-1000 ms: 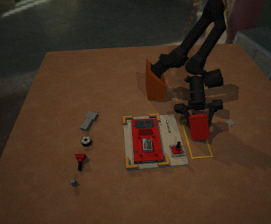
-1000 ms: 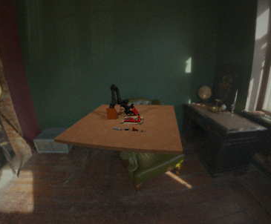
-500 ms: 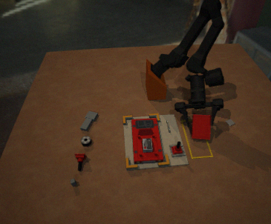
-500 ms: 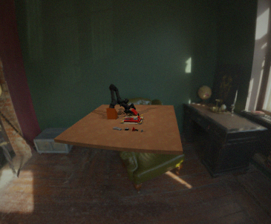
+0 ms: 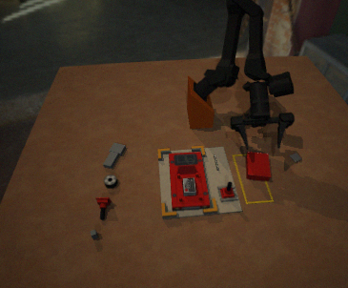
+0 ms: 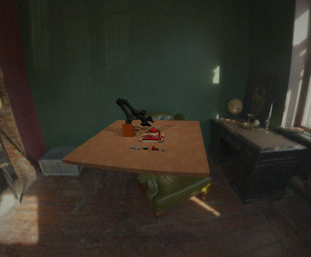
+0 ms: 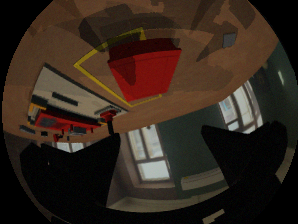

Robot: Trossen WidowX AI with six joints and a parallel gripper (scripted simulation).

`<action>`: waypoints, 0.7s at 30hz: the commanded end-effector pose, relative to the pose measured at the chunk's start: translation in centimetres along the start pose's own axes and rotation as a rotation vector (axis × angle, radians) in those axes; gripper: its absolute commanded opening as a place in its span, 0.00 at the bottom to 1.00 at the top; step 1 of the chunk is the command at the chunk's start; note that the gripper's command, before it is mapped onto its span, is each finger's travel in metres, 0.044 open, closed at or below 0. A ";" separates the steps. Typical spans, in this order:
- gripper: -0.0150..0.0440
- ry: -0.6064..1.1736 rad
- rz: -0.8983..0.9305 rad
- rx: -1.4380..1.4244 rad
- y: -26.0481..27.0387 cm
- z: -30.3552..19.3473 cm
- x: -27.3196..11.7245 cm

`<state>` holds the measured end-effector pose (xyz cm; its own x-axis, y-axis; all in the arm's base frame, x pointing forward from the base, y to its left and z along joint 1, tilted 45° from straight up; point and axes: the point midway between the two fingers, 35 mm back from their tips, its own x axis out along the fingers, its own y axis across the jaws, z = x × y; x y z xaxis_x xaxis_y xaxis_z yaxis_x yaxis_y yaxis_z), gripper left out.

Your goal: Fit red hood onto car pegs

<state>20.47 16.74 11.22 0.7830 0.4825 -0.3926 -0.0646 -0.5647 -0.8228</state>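
Observation:
The red hood (image 5: 258, 164) (image 6: 153, 130) (image 7: 146, 75) lies over the far right part of the yellow outline (image 5: 239, 180) (image 7: 92, 84), a smooth red face showing. No corner holes can be made out. My gripper (image 5: 263, 149) (image 6: 146, 126) (image 7: 162, 133) is wide open and empty, just behind and above the hood's far edge. The red chassis (image 5: 175, 183) (image 7: 65, 120) sits between orange corner brackets on the pale jig board (image 5: 224, 176) (image 7: 55, 82). The grey engine block (image 5: 189, 186) is on its deck, with small pegs around it.
A small red part with a black post (image 5: 228, 192) (image 7: 107, 116) stands on the board's right. An orange wedge-shaped block (image 5: 198, 112) (image 6: 128, 130) stands behind the jig. A grey chip (image 5: 295, 157) (image 7: 229, 40) lies right of the hood. Grey pieces (image 5: 114, 154), a wheel (image 5: 111, 181) and a red-black part (image 5: 103, 206) lie left.

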 end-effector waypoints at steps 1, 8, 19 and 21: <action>1.00 0.005 0.001 -0.054 -0.2 -0.6 -1.6; 1.00 0.004 0.002 -0.133 0.1 -1.2 -4.3; 1.00 -0.001 0.001 -0.124 0.1 -1.0 -4.1; 1.00 -0.001 0.001 -0.124 0.1 -1.0 -4.1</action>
<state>17.87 14.01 13.23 0.7820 0.4830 -0.3939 0.0148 -0.6463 -0.7629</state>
